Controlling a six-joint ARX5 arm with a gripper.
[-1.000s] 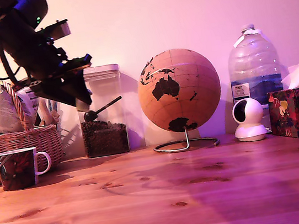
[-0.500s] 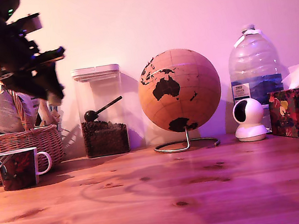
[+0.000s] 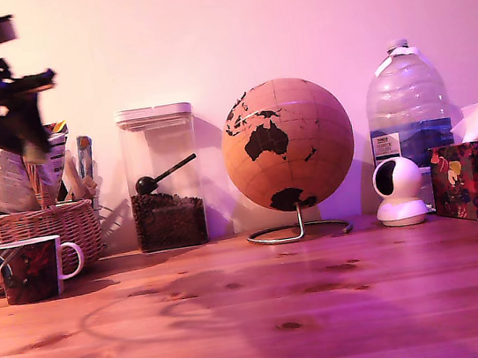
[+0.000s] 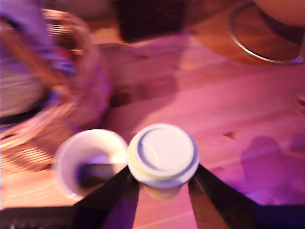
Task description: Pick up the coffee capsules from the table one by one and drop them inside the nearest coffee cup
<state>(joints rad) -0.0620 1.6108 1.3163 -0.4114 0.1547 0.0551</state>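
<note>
A: Capsule [image 4: 162, 155] clamped between the gripper [image 4: 163, 177] jaws, high above the basket [image 3: 29, 235].

B: Coffee cup [image 3: 29, 270] stands on the table [image 3: 267, 317] below; something dark inside, blurred. This capsule undropped; none visible on the tabletop.

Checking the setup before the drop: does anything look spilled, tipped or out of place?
Nothing stands out. The coffee cup stands upright on the table beside the basket, and the pincer holds a capsule above it.
</note>
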